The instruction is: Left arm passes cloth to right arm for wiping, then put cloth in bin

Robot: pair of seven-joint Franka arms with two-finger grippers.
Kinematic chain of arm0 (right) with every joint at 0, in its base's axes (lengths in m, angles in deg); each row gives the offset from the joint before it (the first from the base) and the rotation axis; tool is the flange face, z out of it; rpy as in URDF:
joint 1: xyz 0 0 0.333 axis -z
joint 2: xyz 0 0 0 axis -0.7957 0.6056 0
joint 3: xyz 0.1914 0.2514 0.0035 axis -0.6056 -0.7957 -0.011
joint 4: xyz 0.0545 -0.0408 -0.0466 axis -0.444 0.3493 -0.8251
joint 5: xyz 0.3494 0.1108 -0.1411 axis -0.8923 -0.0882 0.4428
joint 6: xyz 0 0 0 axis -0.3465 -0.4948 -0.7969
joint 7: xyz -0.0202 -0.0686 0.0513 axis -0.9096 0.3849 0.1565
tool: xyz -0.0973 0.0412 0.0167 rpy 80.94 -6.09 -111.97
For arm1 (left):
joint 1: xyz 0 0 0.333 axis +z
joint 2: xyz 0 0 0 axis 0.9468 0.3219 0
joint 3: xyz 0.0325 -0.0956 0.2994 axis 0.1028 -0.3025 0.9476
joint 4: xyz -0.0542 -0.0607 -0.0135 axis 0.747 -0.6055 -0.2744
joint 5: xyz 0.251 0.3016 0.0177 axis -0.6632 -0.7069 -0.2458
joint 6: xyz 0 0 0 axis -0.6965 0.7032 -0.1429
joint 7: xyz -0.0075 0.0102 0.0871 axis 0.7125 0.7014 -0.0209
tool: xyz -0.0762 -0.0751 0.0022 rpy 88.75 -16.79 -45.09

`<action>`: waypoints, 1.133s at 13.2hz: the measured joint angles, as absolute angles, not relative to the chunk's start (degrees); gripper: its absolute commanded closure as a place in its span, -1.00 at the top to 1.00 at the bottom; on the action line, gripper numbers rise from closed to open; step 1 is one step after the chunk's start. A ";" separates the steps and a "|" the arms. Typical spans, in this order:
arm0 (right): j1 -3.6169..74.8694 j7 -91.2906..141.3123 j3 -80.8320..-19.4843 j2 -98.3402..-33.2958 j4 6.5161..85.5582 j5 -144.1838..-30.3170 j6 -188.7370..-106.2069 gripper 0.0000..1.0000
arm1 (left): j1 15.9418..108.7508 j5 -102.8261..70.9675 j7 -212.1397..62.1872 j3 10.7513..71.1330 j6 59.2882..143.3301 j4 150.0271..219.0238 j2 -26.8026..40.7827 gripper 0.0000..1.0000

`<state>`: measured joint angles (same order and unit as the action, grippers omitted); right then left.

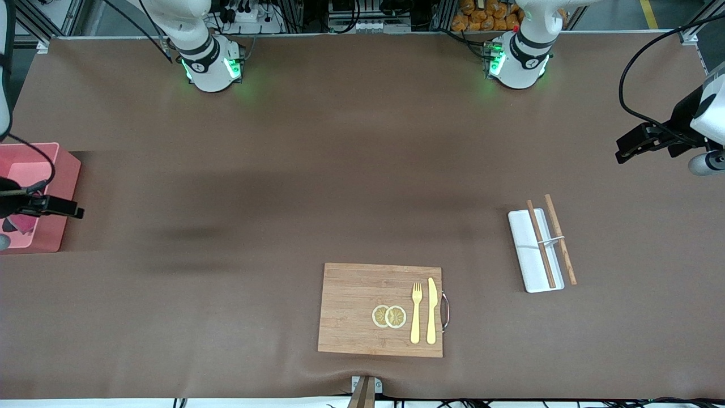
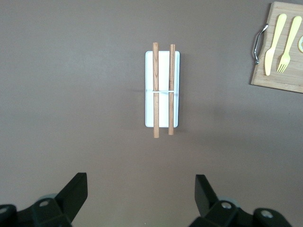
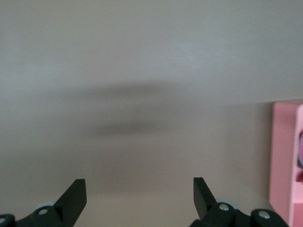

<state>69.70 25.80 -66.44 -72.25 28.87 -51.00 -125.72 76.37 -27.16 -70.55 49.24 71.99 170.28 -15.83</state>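
The salmon-pink bin (image 1: 63, 187) stands at the right arm's end of the table, and its wall (image 3: 283, 156) shows in the right wrist view. A crimson patch of the cloth (image 1: 20, 222) lies inside it, partly hidden by the right arm's hand (image 1: 39, 205), which hangs over the bin. My right gripper (image 3: 139, 187) is open with nothing between its fingers, bare table beneath. My left gripper (image 2: 141, 182) is also open and empty, up over the table at the left arm's end, where its hand (image 1: 651, 141) shows.
A white tray (image 1: 524, 249) (image 2: 161, 111) with two wooden chopsticks (image 1: 561, 238) lies toward the left arm's end. Nearer the front camera sits a wooden board (image 1: 351, 306) bearing lemon slices (image 1: 389, 316), a yellow fork (image 1: 416, 311) and a knife (image 1: 432, 309).
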 measured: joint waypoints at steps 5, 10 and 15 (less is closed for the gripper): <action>64.02 35.28 -66.59 -77.19 29.69 -52.99 -125.61 1.00 | 76.44 -25.28 -70.55 49.45 71.99 169.46 -15.83 1.00; 62.42 36.60 -66.73 -86.57 34.06 -53.45 -125.08 1.00 | 76.47 -25.28 -70.55 49.59 71.99 169.43 -15.76 1.00; 58.17 38.73 -66.89 -90.20 41.03 -53.56 -131.15 1.00 | 76.40 -25.28 -70.55 49.48 71.99 169.44 -15.42 1.00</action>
<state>58.17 38.73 -66.89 -90.20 41.03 -53.56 -131.15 76.40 -25.28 -70.55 49.48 71.99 169.44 -15.42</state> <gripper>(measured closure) 0.000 0.000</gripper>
